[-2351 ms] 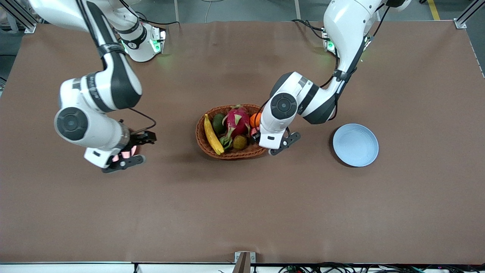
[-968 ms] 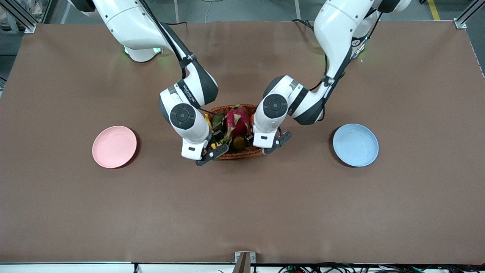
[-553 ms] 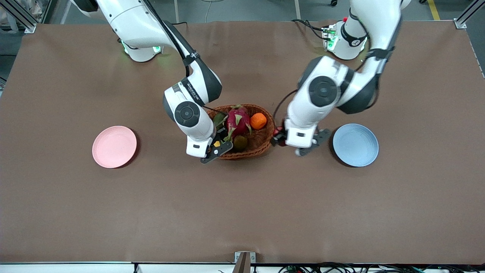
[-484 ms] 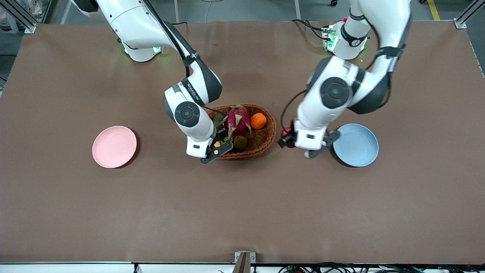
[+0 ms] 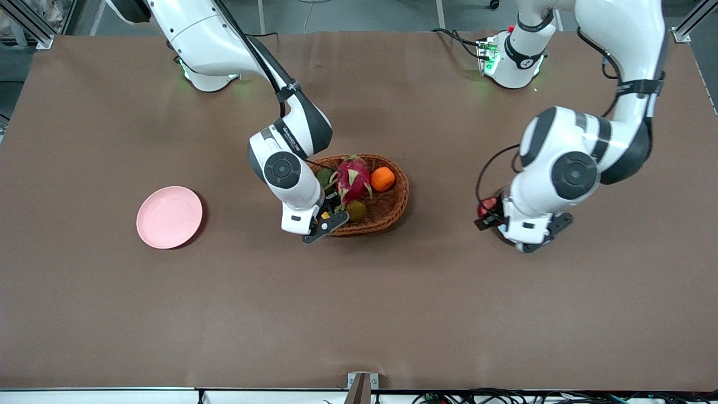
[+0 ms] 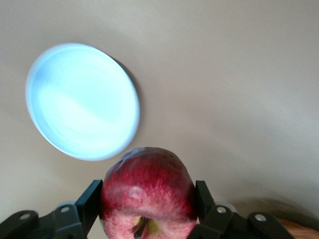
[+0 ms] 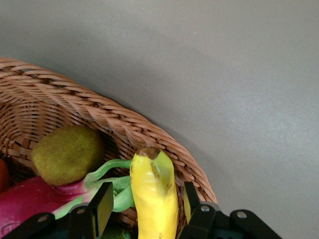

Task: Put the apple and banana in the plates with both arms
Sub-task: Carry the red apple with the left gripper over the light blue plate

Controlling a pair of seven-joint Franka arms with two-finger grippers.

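My left gripper [image 5: 489, 214] is shut on the dark-red apple [image 5: 487, 206] and holds it up in the air over the table beside the light blue plate. In the front view my left arm hides that plate. The left wrist view shows the apple [image 6: 147, 191] between my fingers and the blue plate [image 6: 82, 102] empty below. My right gripper [image 5: 324, 220] is low at the wicker basket's rim. Its fingers [image 7: 102, 204] stand either side of the yellow banana [image 7: 152, 194] with small gaps. The pale pink plate [image 5: 169, 217] lies empty toward the right arm's end.
The brown wicker basket [image 5: 395, 209] sits mid-table. It holds a magenta dragon fruit [image 5: 352, 178], an orange [image 5: 382, 178], a brown kiwi [image 5: 355, 210] and a dark green fruit [image 5: 322, 177]. Bare brown table lies all round.
My left arm lifted the apple out of the basket and swung it toward the left arm's end, over the blue plate's area. My right arm came from the pink plate to the banana.
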